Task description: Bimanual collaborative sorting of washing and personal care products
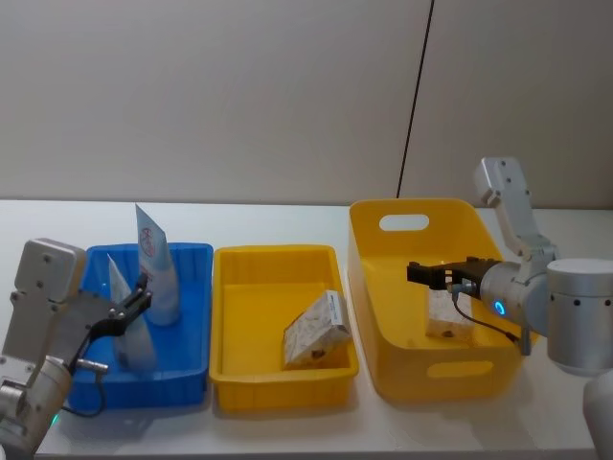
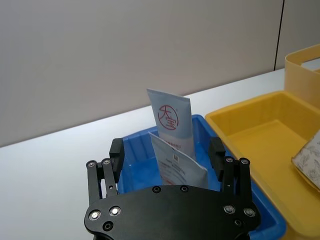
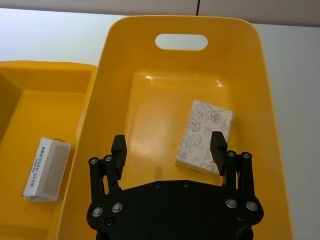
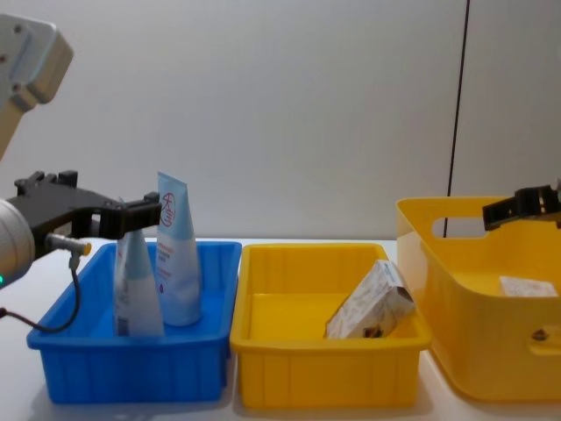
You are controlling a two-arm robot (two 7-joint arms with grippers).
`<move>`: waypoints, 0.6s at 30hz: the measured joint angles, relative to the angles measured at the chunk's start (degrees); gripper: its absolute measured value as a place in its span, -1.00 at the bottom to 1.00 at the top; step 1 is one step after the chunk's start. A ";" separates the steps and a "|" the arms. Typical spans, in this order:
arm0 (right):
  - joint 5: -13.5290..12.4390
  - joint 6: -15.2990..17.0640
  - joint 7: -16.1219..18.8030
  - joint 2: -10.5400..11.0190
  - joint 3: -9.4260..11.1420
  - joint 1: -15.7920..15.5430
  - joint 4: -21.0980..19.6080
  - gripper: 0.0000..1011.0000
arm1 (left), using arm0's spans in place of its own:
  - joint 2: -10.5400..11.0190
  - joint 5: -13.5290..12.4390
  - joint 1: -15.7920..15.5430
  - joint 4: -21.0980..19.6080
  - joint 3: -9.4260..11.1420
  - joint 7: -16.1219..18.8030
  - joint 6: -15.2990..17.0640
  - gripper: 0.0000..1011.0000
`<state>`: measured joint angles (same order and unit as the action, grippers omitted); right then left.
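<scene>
Two pale blue-white tubes stand in the blue bin [image 1: 196, 252]: a tall one [image 1: 153, 264] with a red logo and a shorter one [image 1: 131, 335] in front of it. My left gripper [image 1: 142, 292] is open, its fingers either side of the shorter tube [image 2: 180, 167] without touching it. A patterned box [image 1: 316, 331] lies tilted in the middle yellow bin [image 1: 278, 254]. A second patterned box [image 3: 205, 135] lies flat in the deep yellow tub [image 1: 369, 316]. Above that tub my right gripper [image 3: 168, 146] hangs open and holds nothing.
The three containers stand side by side on a white table [image 1: 287, 436], close to its front edge. A grey wall [image 1: 239, 96] runs behind. The tub has handle slots [image 1: 403, 223] in its end walls.
</scene>
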<state>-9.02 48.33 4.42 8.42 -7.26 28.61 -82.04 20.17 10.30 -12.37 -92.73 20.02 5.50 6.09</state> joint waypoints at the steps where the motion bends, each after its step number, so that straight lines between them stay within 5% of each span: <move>1: 0.00 0.00 0.00 0.00 0.00 0.00 0.00 0.98 | -0.02 0.13 0.12 -0.01 -0.07 -0.09 0.13 0.98; 18: 0.00 0.00 0.00 0.00 0.00 0.00 -0.01 0.98 | -0.89 1.89 1.74 0.47 -0.75 -2.55 1.28 0.98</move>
<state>-9.02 48.33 4.43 8.42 -7.26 28.61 -82.05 19.28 12.19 -10.63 -92.26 19.28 2.96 7.37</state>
